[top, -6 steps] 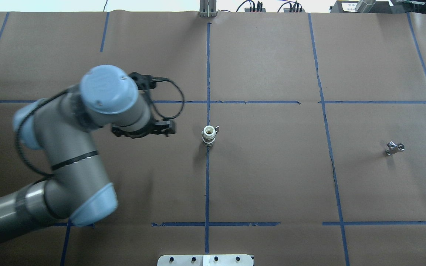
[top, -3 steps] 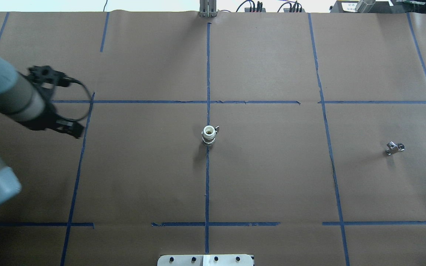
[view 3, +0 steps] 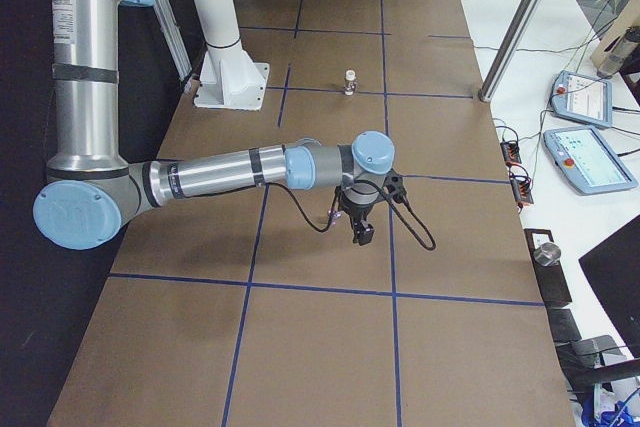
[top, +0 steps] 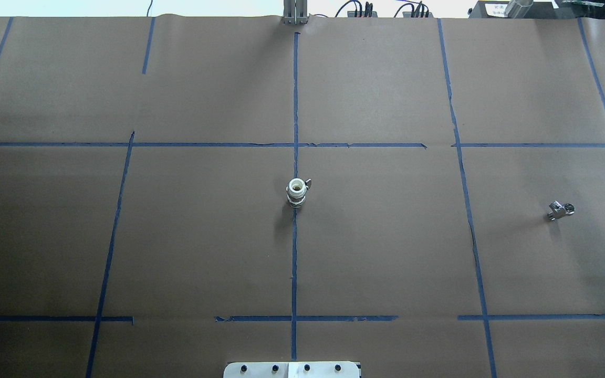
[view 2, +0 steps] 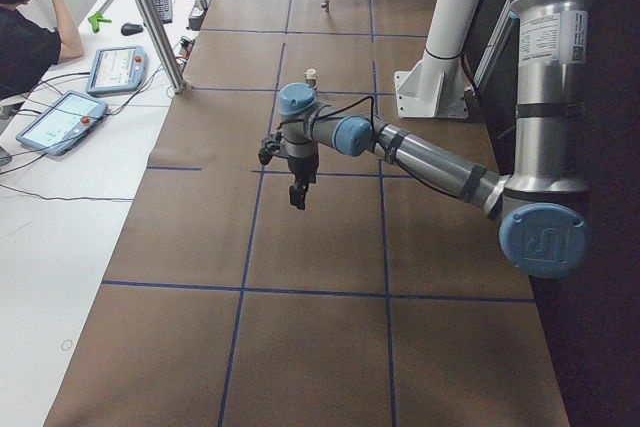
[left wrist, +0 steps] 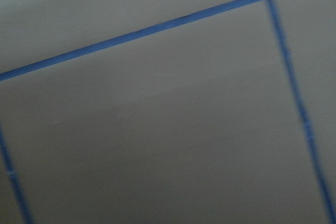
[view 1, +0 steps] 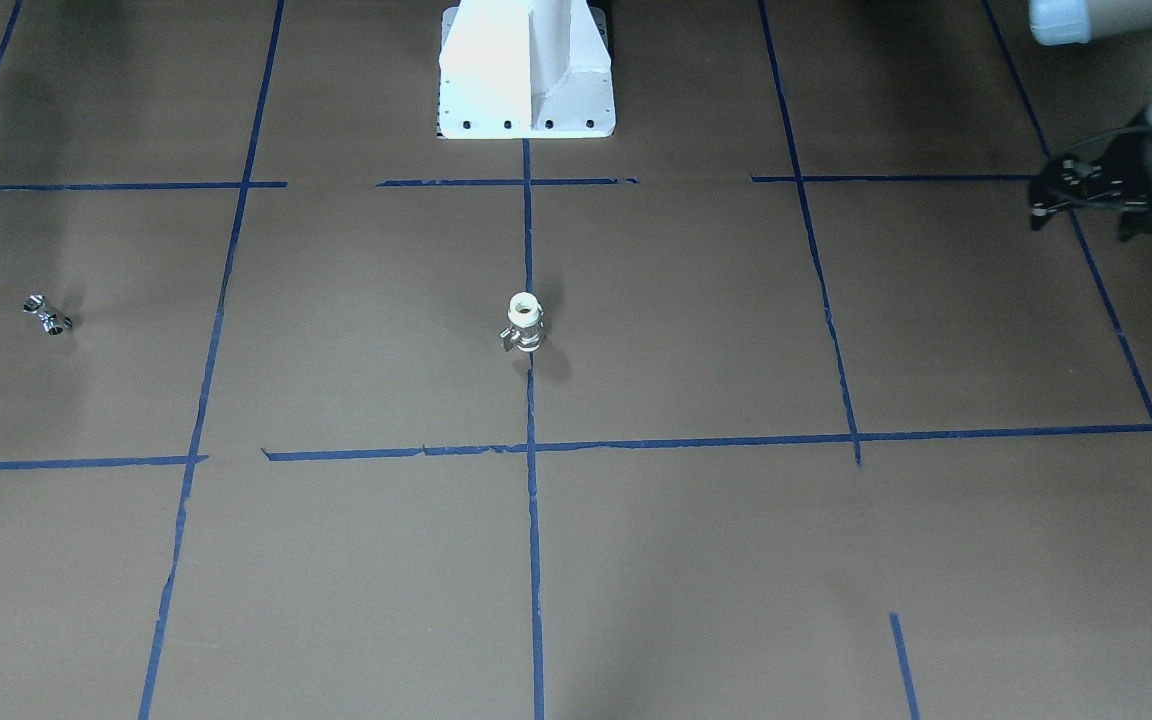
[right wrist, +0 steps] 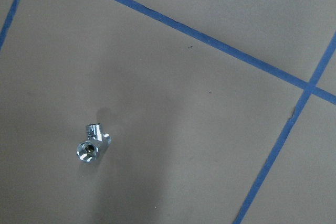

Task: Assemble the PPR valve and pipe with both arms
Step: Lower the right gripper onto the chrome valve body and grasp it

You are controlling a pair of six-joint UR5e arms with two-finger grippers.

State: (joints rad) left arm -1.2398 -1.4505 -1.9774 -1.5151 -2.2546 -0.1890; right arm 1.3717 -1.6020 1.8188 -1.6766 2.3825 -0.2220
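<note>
On blue tape (top: 294,252) stands PPR valve (top: 296,193), pipe (top: 560,210) well apart; left fingers (view 2: 298,195), right fingers (view 3: 360,233): gap unclear.

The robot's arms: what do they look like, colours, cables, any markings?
The left arm and right arm are grey tubes with pale blue joint caps. The left gripper and right gripper are small and black. A thin black cable loops by the right wrist; a white label marks the left arm.

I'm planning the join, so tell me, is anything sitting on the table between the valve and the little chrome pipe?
Nothing visible does. The valve stands upright mid-table; the pipe lies far off toward the robot's right. Between them show only brown paper and one blue tape line.
</note>
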